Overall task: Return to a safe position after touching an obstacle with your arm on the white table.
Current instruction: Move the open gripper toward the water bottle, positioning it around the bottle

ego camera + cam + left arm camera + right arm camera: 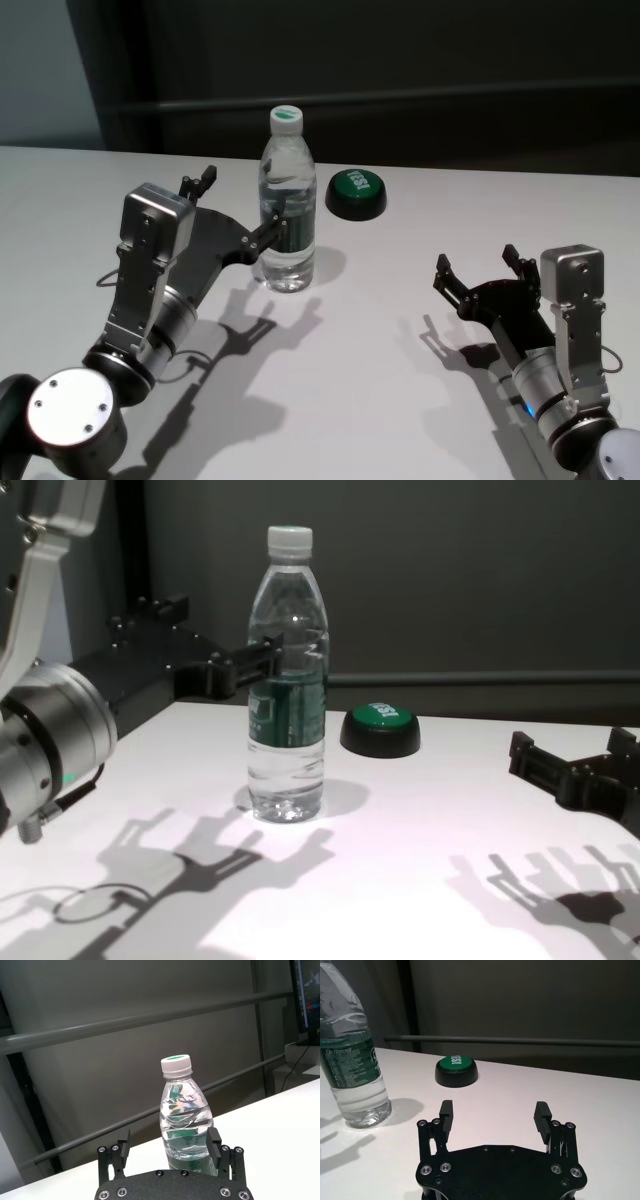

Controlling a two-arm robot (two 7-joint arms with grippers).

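The obstacle, a clear water bottle [287, 205] with a white cap and a green label, stands upright on the white table [390, 400], left of centre. My left gripper [240, 203] hovers open just left of it. One of its fingertips [274, 226] lies against the bottle's label band; I cannot tell if it truly touches. In the left wrist view the bottle [184, 1115] rises just beyond the open left gripper [170, 1142]. My right gripper [476, 260] is open and empty, low over the table at the right, well apart from the bottle.
A low green dome button [356, 192] on a black base sits right of and behind the bottle. It also shows ahead of the right gripper [494, 1107] as the button [456, 1070]. A dark wall with horizontal rails runs behind the table's far edge.
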